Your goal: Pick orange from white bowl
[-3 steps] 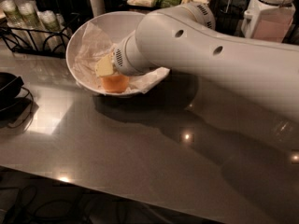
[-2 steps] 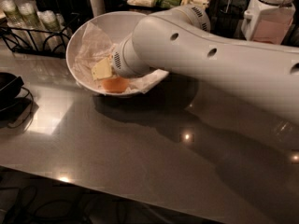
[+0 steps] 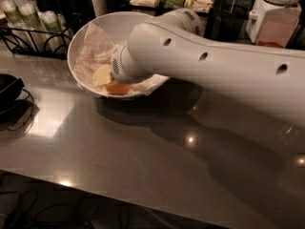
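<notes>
- Underneath, and widest of all: grey counter (image 3: pixel 95 147), running below the gripper and far out to every side, glossy with lamp reflections.
- Next in bulk: white robot arm (image 3: pixel 214 75), coming in from the right and ending at the gripper inside the bowl. It is swung a little and sunk lower than a second ago, with the wrist now deeper over the bowl's near side.
- Around the gripper: white bowl (image 3: pixel 78 37), wide and round, lined with crumpled white paper (image 3: pixel 93 51) behind and left of the gripper. Bowl seated where it sat a second ago, not dragged.
- Well behind and left of the gripper: wire rack (image 3: pixel 33 32) with bottles.
- Far to the right, beyond the arm: lidded jar (image 3: pixel 281 13).
- Well to the left, down at counter level: small black dish (image 3: pixel 7 87), no part of the task.
- Gripper (image 3: pixel 105 76): down in the bowl by its near wall, mostly masked by the wrist. Open or closed, cannot tell.
- Just below and right of the gripper: orange (image 3: pixel 117 88), lying on the paper at the bowl's near edge. Touching the gripper or only beside it, cannot tell. In much the same spot as a second ago, so apparently not yet lifted.
- Judged from that: reach essentially done, grasp under way or about to begin, lift clear of the bowl left to do.
- Worth watching: paper snagged along with the fruit, or the orange nudged along the near wall and rolling aside.
</notes>
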